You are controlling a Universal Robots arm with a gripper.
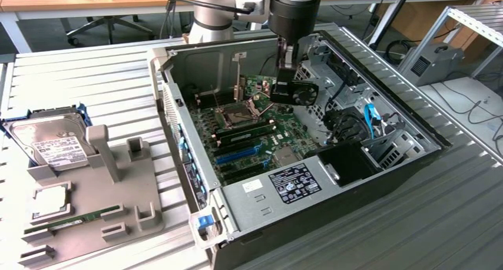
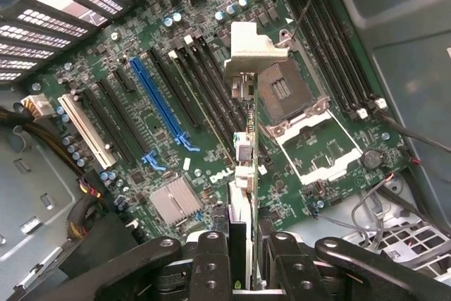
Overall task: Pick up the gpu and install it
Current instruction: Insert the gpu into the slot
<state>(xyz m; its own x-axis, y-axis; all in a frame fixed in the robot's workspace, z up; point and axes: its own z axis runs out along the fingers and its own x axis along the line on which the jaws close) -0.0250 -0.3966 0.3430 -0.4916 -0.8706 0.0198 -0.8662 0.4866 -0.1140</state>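
From across the room, the arm reaches down into the open computer case (image 1: 393, 164) in the middle of the exterior frame, its tool (image 1: 287, 93) clamped on the gpu (image 1: 303, 93), whose black fan faces the exterior view's right. The card hangs edge-down above the motherboard (image 1: 260, 134). At the lower left of that frame, a grey holder (image 1: 94, 223) on the slatted surface (image 1: 79, 87) carries a hard drive (image 1: 51, 146) and a memory stick (image 1: 75, 219).

The wrist camera looks along the gripped gpu (image 2: 243, 174) between the tool (image 2: 246, 262) fingers, revealing the blue slot (image 2: 158, 107), the black slots beside it and the open CPU socket (image 2: 306, 121) beneath.
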